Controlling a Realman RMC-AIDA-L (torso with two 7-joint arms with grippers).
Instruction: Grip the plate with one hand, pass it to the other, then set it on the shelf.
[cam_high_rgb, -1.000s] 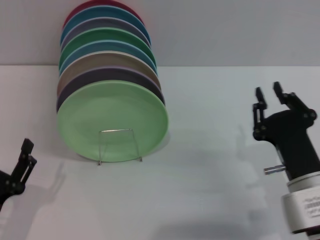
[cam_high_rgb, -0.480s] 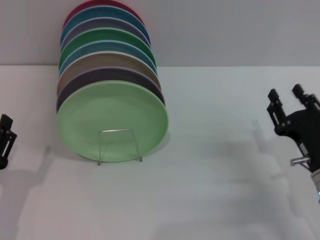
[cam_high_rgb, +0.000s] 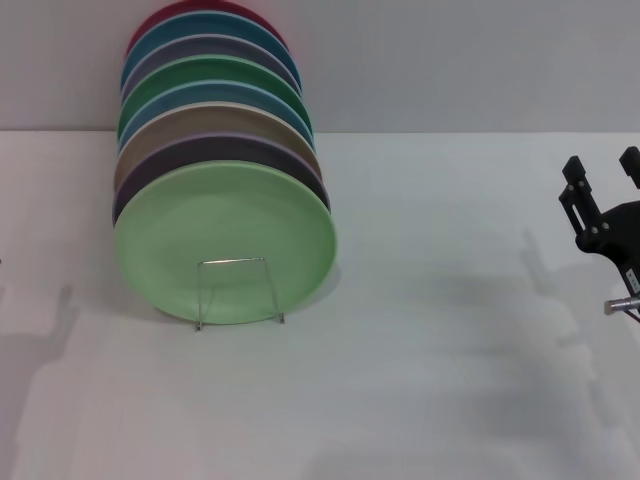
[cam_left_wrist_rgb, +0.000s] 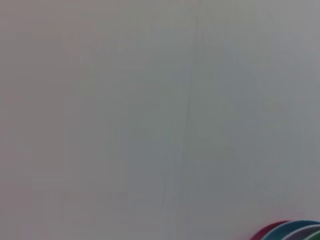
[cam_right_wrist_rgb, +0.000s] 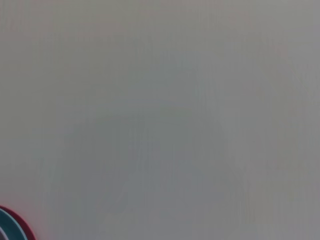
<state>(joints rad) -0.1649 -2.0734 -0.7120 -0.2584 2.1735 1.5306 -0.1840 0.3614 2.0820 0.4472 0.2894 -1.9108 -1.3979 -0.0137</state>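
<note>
Plate (cam_high_rgb: 225, 240) racked, front of stack — right gripper (cam_high_rgb: 603, 190) at the far right edge, empty.

Pale green plate stands on edge in the wire shelf (cam_high_rgb: 238, 290), its lower rim behind the upright loop, leaning back against the row of coloured plates (cam_high_rgb: 210, 110). Right gripper sits well apart from the plate, fingers up and spread wide, nothing between them. Left gripper not in the head view; its wrist camera shows only blank wall and a sliver of plate rims, so its finger state cannot be told. Judgement: placement looks complete — the step in hand is clearing away. To do it well, keep both arms wide of the rack and avoid brushing the plate rim, as the leaning stack could tip.
</note>
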